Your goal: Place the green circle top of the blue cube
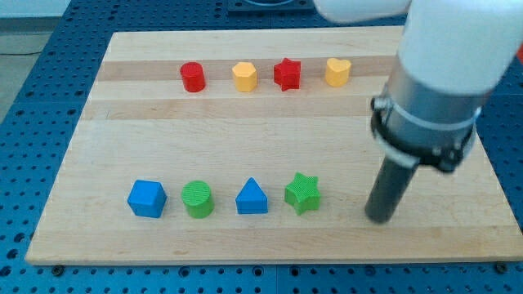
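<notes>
The green circle sits on the wooden board in the lower row, just right of the blue cube. A blue triangle and a green star follow to the right in the same row. My tip rests on the board at the view's lower right, to the right of the green star and well apart from the green circle. It touches no block.
A row near the view's top holds a red cylinder, a yellow hexagon, a red star and a yellow heart. The arm's large white and grey body looms over the board's right side.
</notes>
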Action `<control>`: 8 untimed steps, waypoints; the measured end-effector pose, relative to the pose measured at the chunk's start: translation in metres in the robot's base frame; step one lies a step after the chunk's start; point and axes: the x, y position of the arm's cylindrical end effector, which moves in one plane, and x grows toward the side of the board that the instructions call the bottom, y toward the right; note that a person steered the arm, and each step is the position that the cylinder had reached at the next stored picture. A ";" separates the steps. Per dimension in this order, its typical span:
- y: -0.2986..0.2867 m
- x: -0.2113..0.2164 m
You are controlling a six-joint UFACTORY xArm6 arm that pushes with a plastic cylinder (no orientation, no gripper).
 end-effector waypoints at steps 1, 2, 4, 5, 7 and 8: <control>-0.036 0.027; -0.111 0.024; -0.203 -0.003; -0.213 -0.019; -0.219 -0.040; -0.194 -0.049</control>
